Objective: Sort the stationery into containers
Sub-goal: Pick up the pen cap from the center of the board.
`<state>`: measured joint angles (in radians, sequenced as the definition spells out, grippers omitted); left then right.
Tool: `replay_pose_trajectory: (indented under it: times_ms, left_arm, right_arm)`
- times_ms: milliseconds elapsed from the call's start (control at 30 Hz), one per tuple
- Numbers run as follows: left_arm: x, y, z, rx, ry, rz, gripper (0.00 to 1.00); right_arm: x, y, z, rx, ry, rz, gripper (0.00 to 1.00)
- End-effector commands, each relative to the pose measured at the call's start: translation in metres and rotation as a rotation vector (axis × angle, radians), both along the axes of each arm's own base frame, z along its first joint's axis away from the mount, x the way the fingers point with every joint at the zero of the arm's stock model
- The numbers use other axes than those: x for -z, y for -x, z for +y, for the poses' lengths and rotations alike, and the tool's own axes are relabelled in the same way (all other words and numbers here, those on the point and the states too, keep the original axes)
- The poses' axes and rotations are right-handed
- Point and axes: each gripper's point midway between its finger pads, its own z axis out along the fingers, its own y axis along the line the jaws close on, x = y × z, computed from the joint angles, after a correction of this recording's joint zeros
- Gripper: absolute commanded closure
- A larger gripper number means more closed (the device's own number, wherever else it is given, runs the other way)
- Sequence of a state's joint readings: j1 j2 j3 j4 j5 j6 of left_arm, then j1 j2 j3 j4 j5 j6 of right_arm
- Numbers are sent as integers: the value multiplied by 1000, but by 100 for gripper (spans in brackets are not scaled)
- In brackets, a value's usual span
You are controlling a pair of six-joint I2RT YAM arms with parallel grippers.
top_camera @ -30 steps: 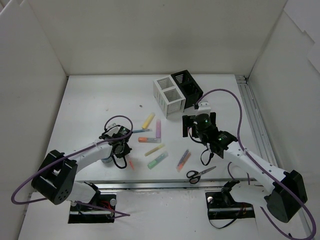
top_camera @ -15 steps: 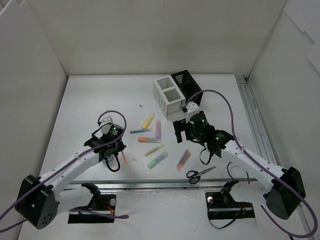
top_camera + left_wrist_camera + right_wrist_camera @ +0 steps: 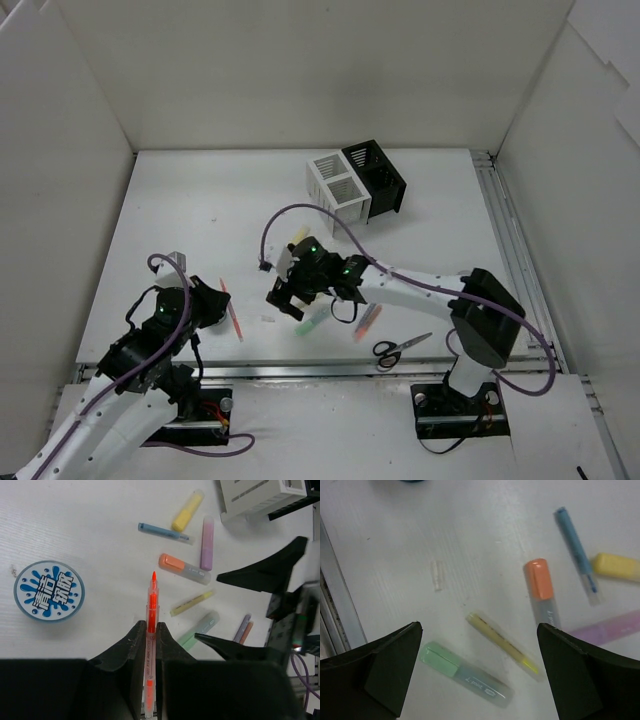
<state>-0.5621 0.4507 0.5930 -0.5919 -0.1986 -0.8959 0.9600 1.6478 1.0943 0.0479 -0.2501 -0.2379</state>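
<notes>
My left gripper [image 3: 148, 625] is shut on a thin red pencil [image 3: 150, 605], lifted over the table's near left; the top view shows the same pencil [image 3: 231, 310]. A round white jar with blue dots [image 3: 49, 591] lies to its left. My right gripper [image 3: 478, 630] hangs open above a thin yellow marker [image 3: 502, 642] and a green one [image 3: 465, 672], touching neither. Orange [image 3: 542, 592], blue [image 3: 575, 550], yellow [image 3: 617, 566] and purple [image 3: 610, 627] markers lie beyond. The white [image 3: 337, 190] and black [image 3: 375, 178] containers stand at the back.
Black-handled scissors [image 3: 402, 347] lie near the front edge, right of the markers. A purple and an orange pen [image 3: 368, 322] lie side by side beside them. A small clear cap [image 3: 436, 575] rests on the table. White walls close in three sides.
My left arm has pulled back toward the near left with the red pencil in its grip. My right arm has swung left from the containers to above the markers, still open.
</notes>
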Motion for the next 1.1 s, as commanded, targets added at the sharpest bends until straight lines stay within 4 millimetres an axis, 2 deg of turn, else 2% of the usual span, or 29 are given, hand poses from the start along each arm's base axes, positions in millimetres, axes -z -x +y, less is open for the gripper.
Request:
replay_pose_trajectory:
  times_ms: [0,67,167,233,433,533,633,767,933,1067]
  left_arm:
    - [-2,6,-3,42,-12,15,100]
    - [-3,7,-1,43,-29,17,100]
    - [-1,9,2,42,-49,31,100]
    - [0,9,4,33,-59,36,100]
    - [1,11,5,41,-65,31,100]
    - [2,11,8,32,-78,31,100]
    - [0,10,11,23,-89,28,100]
    - [-3,11,13,17,-95,24,100]
    - [-2,12,14,17,-95,24,100]
    - [0,13,16,9,-97,33,100]
  right_arm:
    - [2,13,28,-124,3,-24,3]
    - [7,20,39,-180,9,-31,5]
    - [24,33,56,-230,5,12,10]
    - [38,36,63,-225,29,-1,13]
    - [56,28,67,-193,44,-20,18]
    - [66,22,69,-164,59,-21,26]
    - [68,22,72,-164,56,-13,30]
    - [77,21,70,-153,59,-13,41]
    - [85,22,72,-163,63,-7,49]
    - [89,27,73,-181,60,8,63]
